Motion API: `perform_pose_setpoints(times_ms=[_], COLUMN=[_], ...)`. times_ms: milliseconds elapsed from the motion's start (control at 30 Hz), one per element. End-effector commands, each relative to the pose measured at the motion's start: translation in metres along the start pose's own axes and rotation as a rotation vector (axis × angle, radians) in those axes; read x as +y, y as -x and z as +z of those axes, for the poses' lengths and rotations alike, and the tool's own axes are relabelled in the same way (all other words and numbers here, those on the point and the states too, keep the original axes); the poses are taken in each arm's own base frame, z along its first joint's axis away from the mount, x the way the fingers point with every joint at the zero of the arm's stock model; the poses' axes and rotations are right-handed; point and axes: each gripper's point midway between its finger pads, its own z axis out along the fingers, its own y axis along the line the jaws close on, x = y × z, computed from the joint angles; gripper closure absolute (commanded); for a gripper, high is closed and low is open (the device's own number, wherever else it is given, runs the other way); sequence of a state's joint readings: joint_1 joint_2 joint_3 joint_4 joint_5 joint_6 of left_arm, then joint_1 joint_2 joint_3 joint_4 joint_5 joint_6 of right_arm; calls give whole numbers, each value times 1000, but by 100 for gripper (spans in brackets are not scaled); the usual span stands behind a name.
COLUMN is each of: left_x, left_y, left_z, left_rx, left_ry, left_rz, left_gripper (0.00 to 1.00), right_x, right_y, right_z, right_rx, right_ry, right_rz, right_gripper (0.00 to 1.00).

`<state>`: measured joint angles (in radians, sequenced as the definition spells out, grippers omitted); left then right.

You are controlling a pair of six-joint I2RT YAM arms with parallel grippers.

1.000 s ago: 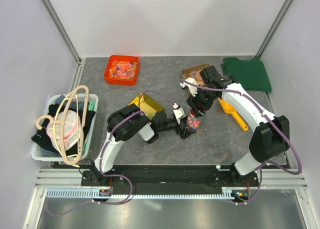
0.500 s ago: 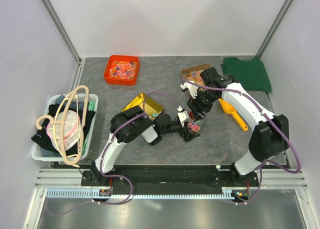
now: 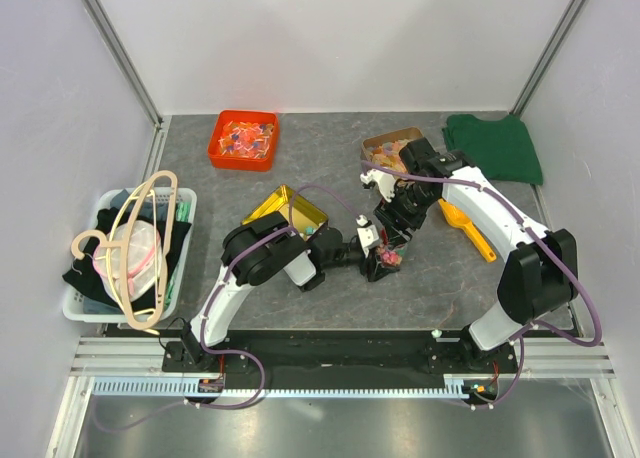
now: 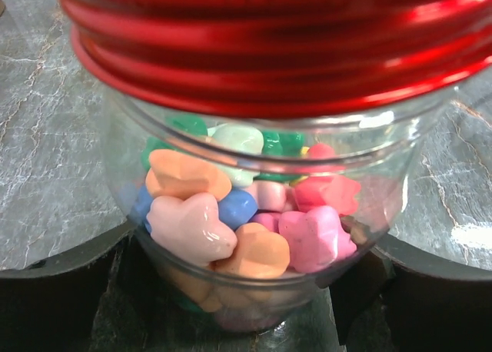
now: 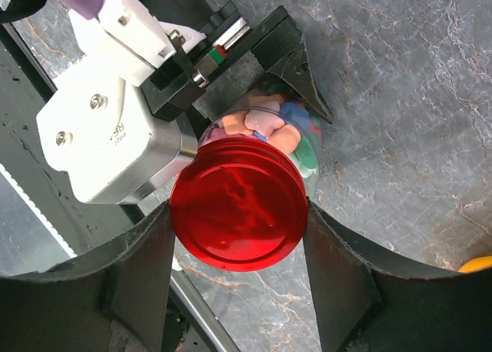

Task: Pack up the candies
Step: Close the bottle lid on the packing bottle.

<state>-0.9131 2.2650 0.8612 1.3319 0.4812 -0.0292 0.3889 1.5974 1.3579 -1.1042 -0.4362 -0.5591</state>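
A clear jar holds the candies, chunky sweets in pink, orange, blue, green and white. My left gripper is shut on the jar's lower body, and its fingers show at the bottom corners. A red lid sits on top of the jar. My right gripper is shut on the lid's rim from above. In the top view the jar stands mid-table between the left gripper and the right gripper. The candies show below the lid.
An orange-red tray of wrapped sweets sits at the back left. A brown tray is partly behind the right arm. A gold tray, a yellow scoop, a green cloth and a white basket with hangers are also here.
Both grippers and the jar have shifted a little toward the near edge. The right gripper has stayed over the jar top with the red lid.
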Motion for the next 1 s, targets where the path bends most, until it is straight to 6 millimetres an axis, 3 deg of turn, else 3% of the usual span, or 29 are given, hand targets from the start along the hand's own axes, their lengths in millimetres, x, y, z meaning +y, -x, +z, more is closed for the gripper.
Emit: perform_pose_setpoints(times_ms=[0, 167, 400, 733, 867, 967], left_x=[-22, -25, -32, -38, -41, -36], left_y=[67, 67, 60, 42, 36, 36], left_z=[-1, -16, -38, -28, -26, -27], left_rx=[-270, -249, -208, -188, -179, -178], left_ry=[-77, -53, -47, -110, -130, -125], left_rz=[221, 261, 265, 198, 179, 152], left_gripper=[52, 53, 55, 57, 69, 69], right_x=[-1, 0, 1, 10, 4, 1], right_y=[-6, 2, -2, 17, 24, 19], right_z=[-5, -15, -10, 17, 21, 22], right_rx=[20, -1, -16, -86, -126, -137], right_ry=[-29, -40, -102, -91, -119, -147], right_rz=[-29, -47, -91, -140, -156, -158], right_gripper=[58, 58, 59, 60, 62, 62])
